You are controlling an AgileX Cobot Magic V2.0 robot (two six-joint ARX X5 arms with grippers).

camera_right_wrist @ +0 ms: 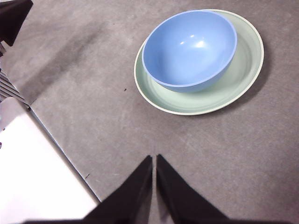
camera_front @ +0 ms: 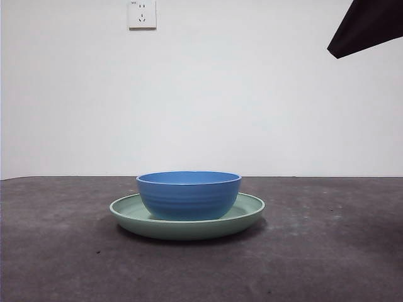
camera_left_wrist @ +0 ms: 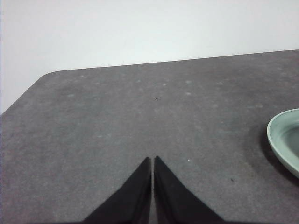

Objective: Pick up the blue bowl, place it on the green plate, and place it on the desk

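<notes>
The blue bowl [camera_front: 189,195] sits upright inside the green plate [camera_front: 249,211], which rests on the desk [camera_front: 327,251], so the stacking step looks done. What remains, judging by the task, is setting the bowl back on the desk. The right gripper [camera_right_wrist: 154,161] hovers above with jaws closed and empty, and the left gripper [camera_left_wrist: 153,162] waits aside, also closed and empty.

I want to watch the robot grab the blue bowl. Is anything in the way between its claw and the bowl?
Nothing visible is. The blue bowl sits in the green plate, and only bare desk lies between it and the right gripper, whose jaws are shut.
</notes>
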